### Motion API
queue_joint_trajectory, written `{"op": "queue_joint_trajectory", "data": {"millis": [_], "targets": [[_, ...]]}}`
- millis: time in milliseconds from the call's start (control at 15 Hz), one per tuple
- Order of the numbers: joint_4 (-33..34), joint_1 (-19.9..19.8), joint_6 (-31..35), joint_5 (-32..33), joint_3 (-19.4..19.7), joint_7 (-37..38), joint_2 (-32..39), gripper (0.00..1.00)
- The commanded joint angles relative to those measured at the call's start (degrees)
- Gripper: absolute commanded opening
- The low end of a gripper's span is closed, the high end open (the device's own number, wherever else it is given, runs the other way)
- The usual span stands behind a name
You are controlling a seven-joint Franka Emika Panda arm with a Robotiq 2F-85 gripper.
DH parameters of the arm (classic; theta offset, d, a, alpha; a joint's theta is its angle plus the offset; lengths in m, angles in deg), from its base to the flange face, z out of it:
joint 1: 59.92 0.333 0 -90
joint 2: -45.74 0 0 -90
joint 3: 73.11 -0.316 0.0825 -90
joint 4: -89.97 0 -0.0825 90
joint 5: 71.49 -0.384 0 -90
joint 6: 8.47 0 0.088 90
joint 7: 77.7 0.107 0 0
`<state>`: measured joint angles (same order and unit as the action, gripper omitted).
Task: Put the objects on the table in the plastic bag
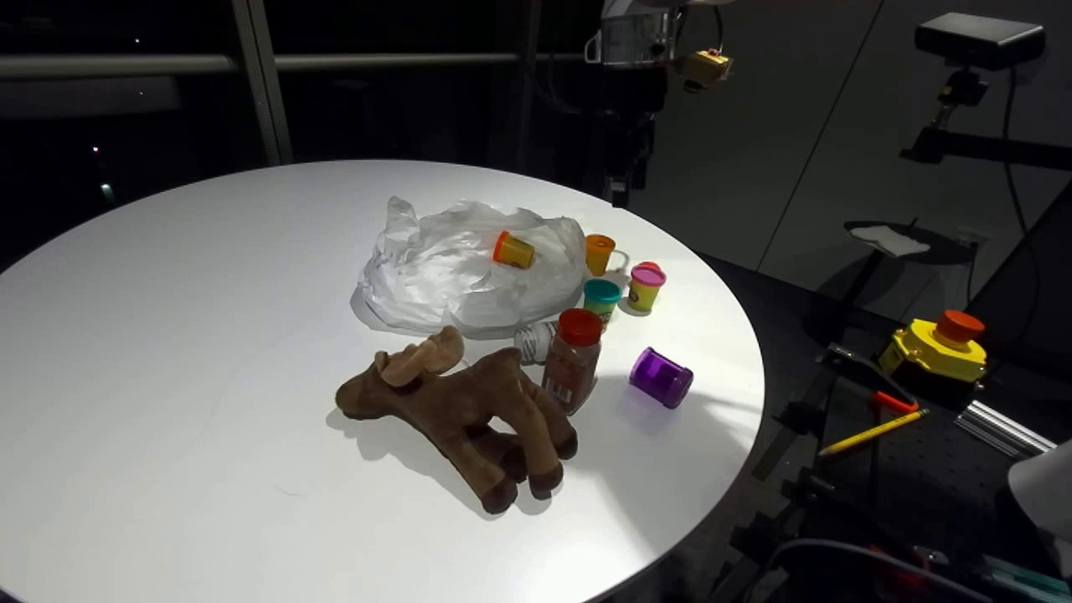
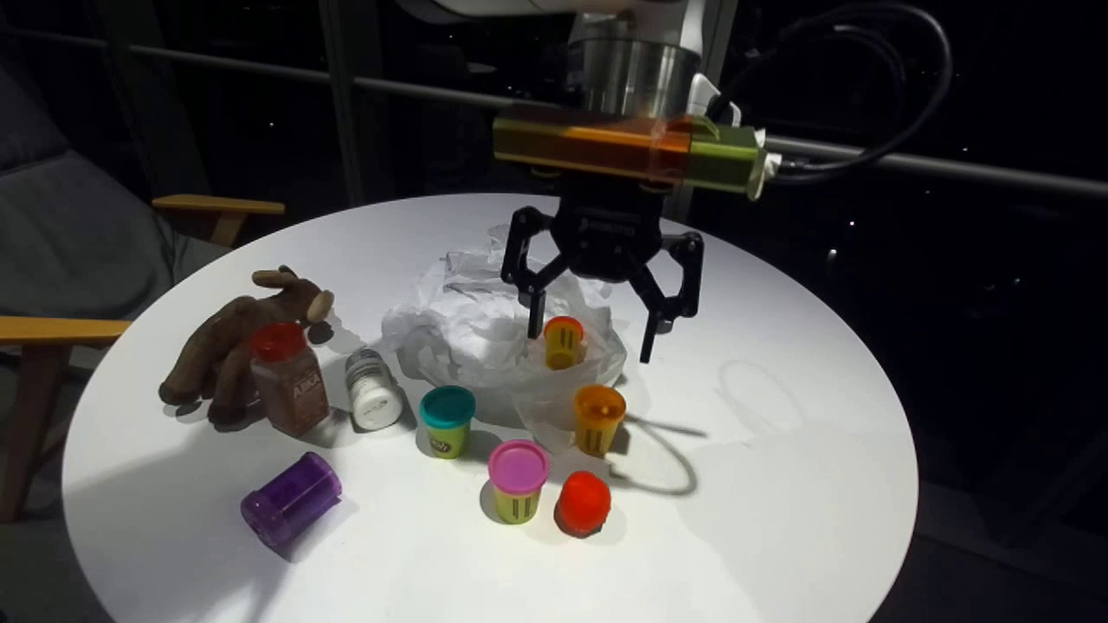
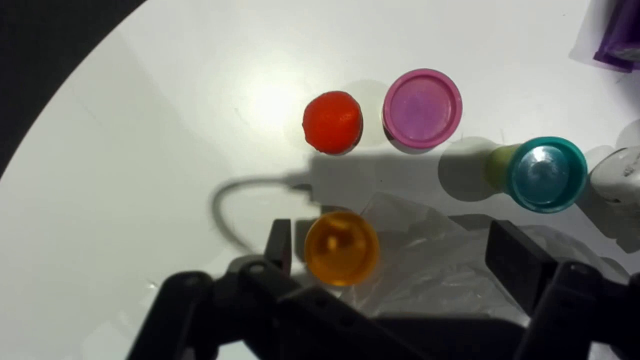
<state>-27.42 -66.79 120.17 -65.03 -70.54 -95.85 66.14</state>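
My gripper [image 2: 590, 344] hangs open over the white plastic bag [image 2: 467, 320], nothing gripped. The wrist view has an orange pot [image 3: 342, 248] below, near one finger; it stands beside the bag. A red-lidded yellow pot [image 1: 517, 252] rests at the bag; whether inside I cannot tell. Around it on the white table [image 1: 209, 335] are a teal-lidded pot [image 2: 447, 424], a pink-lidded pot [image 2: 518, 484], a red lump [image 2: 584, 502], a white bottle lying down [image 2: 374, 398], an upright red-capped brown jar [image 1: 573, 362], a purple cylinder [image 1: 662, 378] and the brown plush animal [image 1: 452, 402] lying on its side.
A chair [image 2: 78, 225] with wooden armrests stands close to the table's edge. Off the table, a yellow-and-red stop button [image 1: 938, 347] and a pencil [image 1: 875, 432] lie on a dark surface. Shadows of the arm and its cable fall near the orange pot.
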Motion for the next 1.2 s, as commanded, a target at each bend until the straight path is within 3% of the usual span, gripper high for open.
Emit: {"op": "queue_joint_trajectory", "data": {"millis": [0,200,333,1133], "targets": [[-3.3,-2.1,6.0,-1.8,-0.7,-4.5,0.3,1.0],[-6.9,-3.8,17.7,-4.6,-1.5,-6.8,0.9,1.0],[-7.6,-4.4,21.2,-5.1,-2.0,-8.1,2.5,1.0],[-5.1,-6.9,26.8,-4.9,-5.0,-8.8,9.0,1.0]]}}
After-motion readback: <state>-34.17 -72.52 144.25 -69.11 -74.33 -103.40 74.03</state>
